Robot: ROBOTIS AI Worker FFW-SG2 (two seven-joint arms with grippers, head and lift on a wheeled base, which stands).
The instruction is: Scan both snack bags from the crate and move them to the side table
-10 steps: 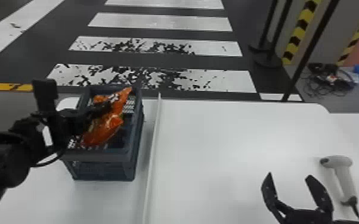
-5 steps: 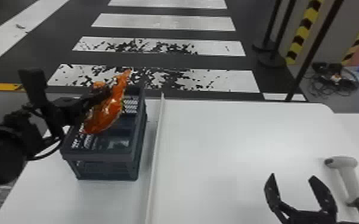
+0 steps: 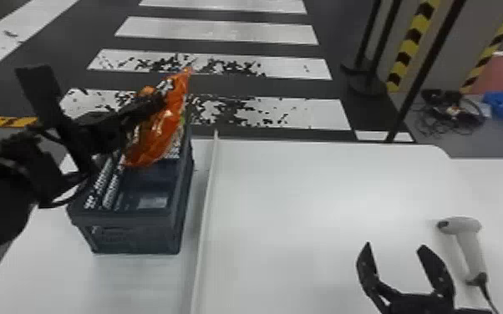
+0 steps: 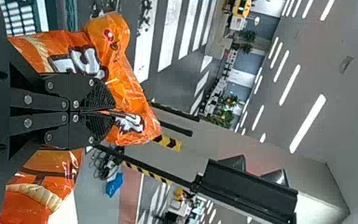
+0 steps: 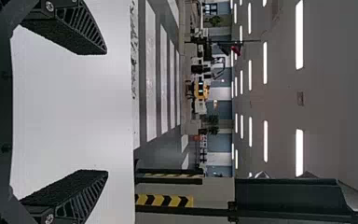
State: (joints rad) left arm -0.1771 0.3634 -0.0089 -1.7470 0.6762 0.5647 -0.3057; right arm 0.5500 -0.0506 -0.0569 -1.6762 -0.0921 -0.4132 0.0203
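We have left gripper (image 4: 112, 112) clamped on bag (image 3: 158, 129) over crate (image 3: 129, 240), left of head view, right gripper's (image 3: 394, 245) jaws apart, lower right, so we should raise bag clear before swinging right, gently.

I have my left arm (image 3: 0, 208) coming in from the left edge of the head view, its gripper (image 3: 156, 100) raised and reaching inward; in the left wrist view its two fingers (image 4: 98, 95) are pinched close together. My right gripper (image 3: 395, 247) sits low at the head view's bottom edge, pointing forward, fingers (image 5: 81, 32) spread well apart.
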